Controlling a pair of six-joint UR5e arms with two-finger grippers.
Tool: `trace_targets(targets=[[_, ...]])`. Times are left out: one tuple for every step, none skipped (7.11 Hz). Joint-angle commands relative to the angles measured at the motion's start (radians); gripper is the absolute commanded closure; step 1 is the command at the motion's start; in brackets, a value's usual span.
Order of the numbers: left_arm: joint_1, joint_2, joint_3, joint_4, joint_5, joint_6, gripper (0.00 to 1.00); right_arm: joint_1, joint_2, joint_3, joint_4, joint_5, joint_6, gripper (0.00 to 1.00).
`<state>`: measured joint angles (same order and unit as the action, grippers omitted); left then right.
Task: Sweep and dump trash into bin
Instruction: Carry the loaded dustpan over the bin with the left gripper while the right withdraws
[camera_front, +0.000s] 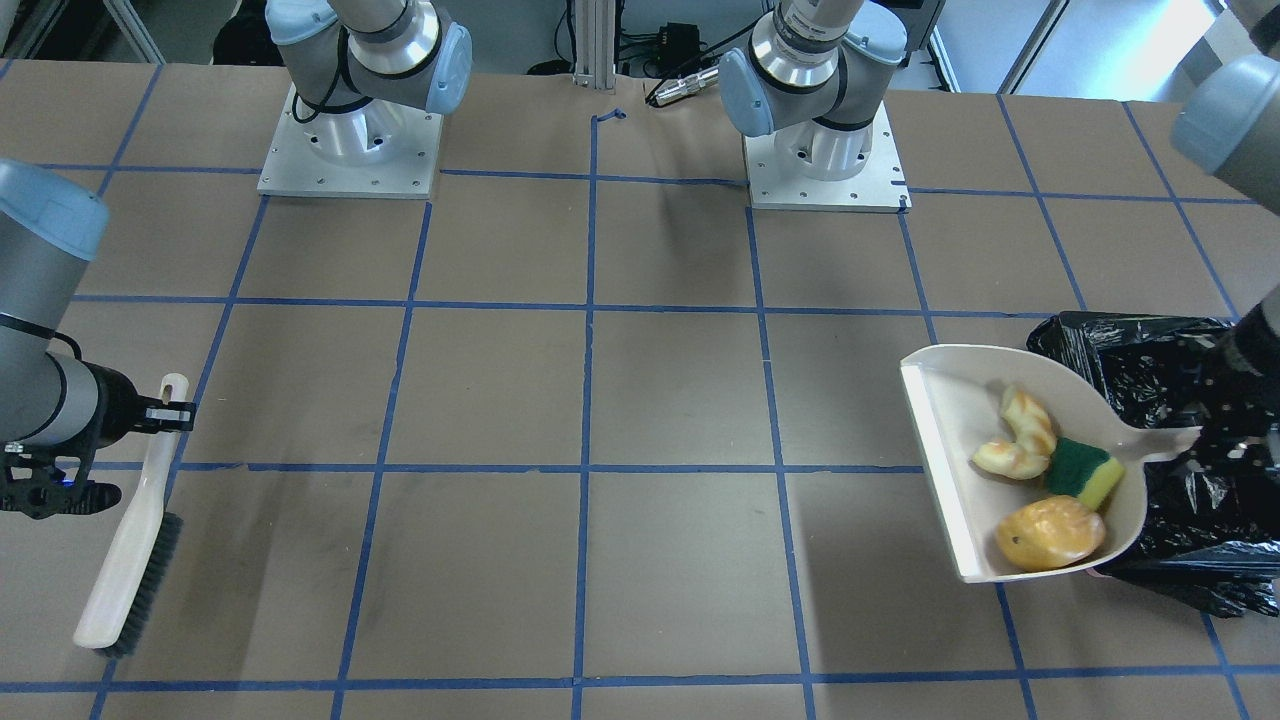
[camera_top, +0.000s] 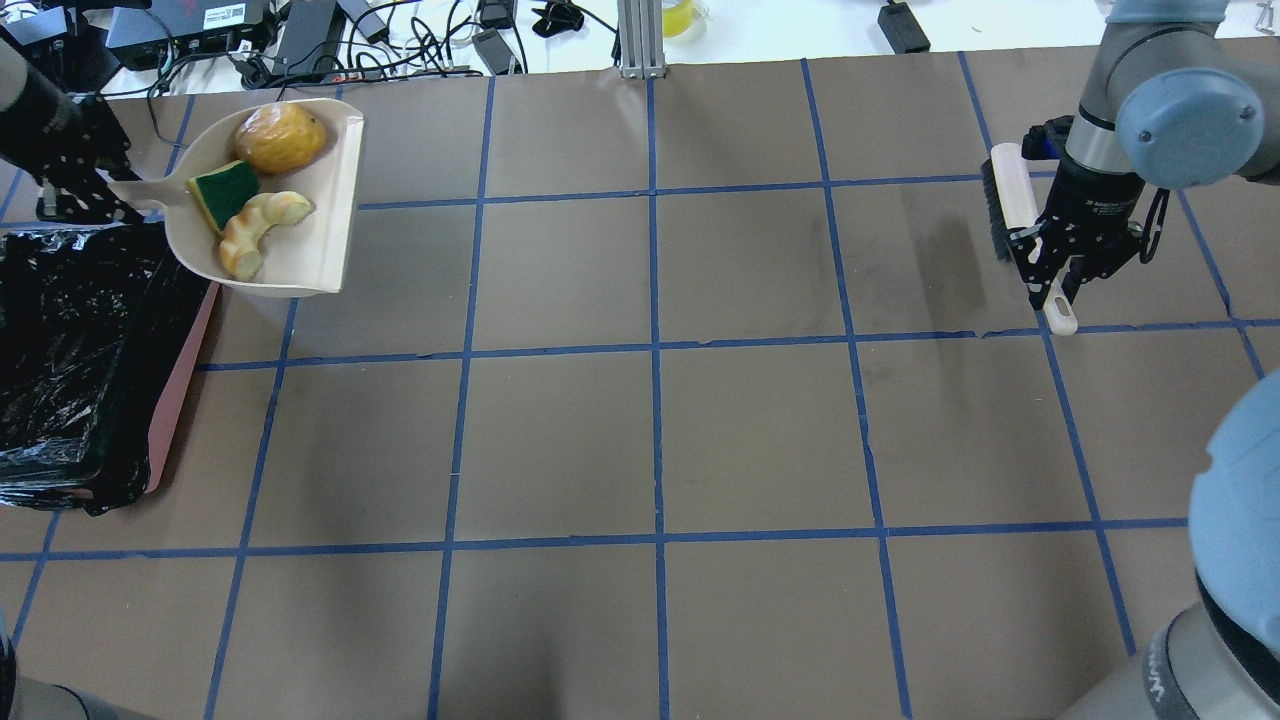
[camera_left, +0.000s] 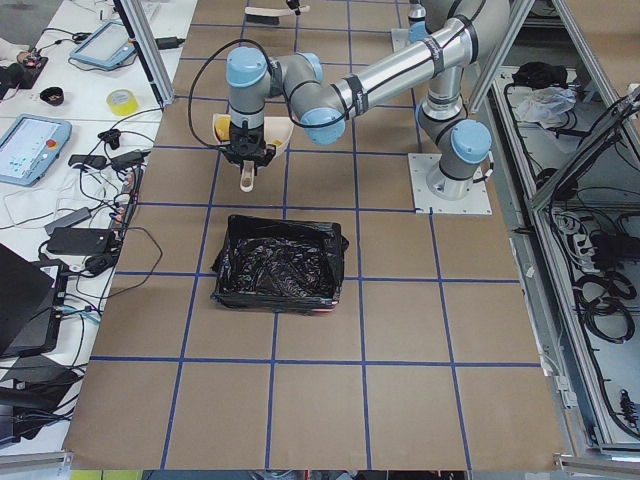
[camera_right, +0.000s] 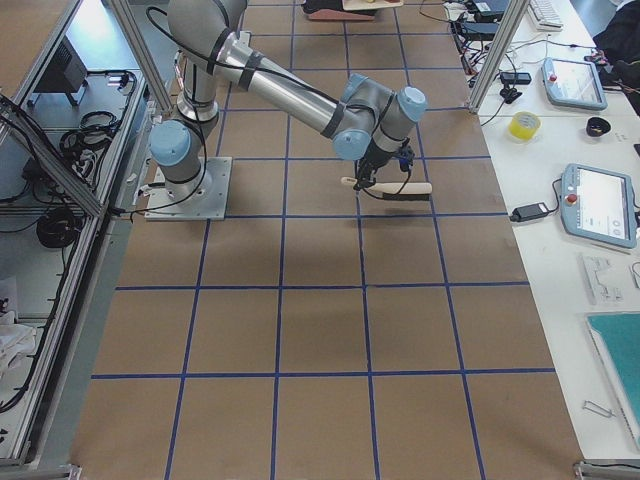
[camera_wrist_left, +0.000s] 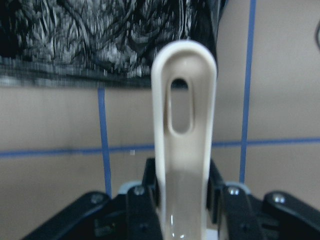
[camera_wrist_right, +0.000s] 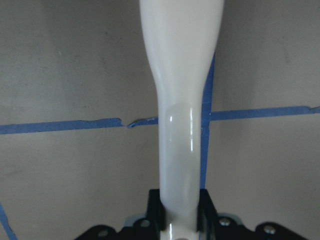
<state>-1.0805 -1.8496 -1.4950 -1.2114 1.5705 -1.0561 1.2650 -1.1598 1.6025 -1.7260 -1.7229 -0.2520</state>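
My left gripper is shut on the handle of a beige dustpan. It holds the pan level, by the right edge of the bin. The bin is pink and lined with a black bag. All the trash lies in the pan: a golden-brown potato-like lump, a curved tan bread piece and a yellow-and-green sponge. My right gripper is shut on the handle of a beige brush at the far right.
The brown table is marked with a blue tape grid. Both arm bases stand at the robot's edge. Cables and devices lie beyond the far edge. The bin's pink rim shows on its right side.
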Motion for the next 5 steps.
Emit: trace_targets(targets=[[0.143, -0.025, 0.045, 0.013, 0.002, 0.236, 1.0, -0.012, 0.006, 0.002, -0.015, -0.004, -0.047, 1.0], [0.199, -0.043, 0.048, 0.06, 0.002, 0.336, 1.0, -0.016, 0.009, 0.002, -0.015, -0.004, -0.044, 1.0], [0.241, -0.068, 0.048, 0.12, -0.001, 0.423, 1.0, -0.018, 0.024, 0.002, -0.015, -0.026, -0.041, 1.0], [0.272, -0.091, 0.061, 0.16, -0.004, 0.486, 1.0, -0.018, 0.035, 0.002, -0.015, -0.038, -0.039, 1.0], [0.305, -0.115, 0.076, 0.173, -0.013, 0.583, 1.0, -0.019, 0.04, 0.004, -0.015, -0.038, -0.039, 1.0]])
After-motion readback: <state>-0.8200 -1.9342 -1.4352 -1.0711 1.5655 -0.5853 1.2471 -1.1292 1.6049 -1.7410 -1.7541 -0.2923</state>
